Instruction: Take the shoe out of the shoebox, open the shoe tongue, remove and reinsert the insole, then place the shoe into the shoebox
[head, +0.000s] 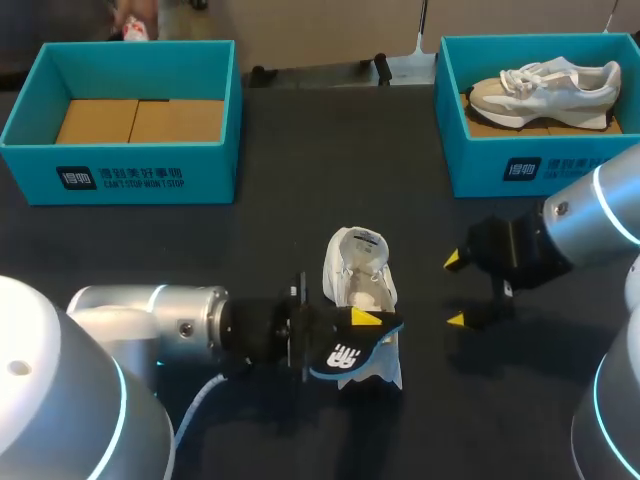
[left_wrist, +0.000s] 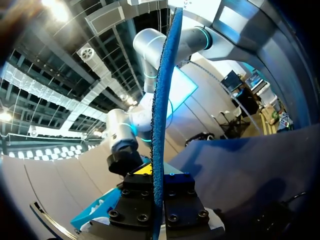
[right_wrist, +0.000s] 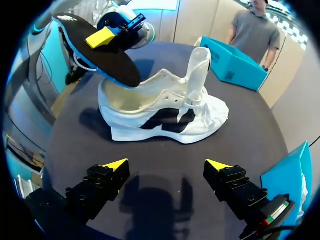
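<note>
Shoe (head: 362, 290) in white stands on its sole in the middle of the dark table (head: 280, 240). Its long way runs from near to far: toe far, heel near, tongue standing straight up. The left gripper (head: 362, 330) is pinched tight on the blue and black insole (head: 345, 358), with the insole's tip at the heel opening. The right gripper (head: 456, 290) hangs just beside the shoe, fingers wide apart, holding nothing.
</note>
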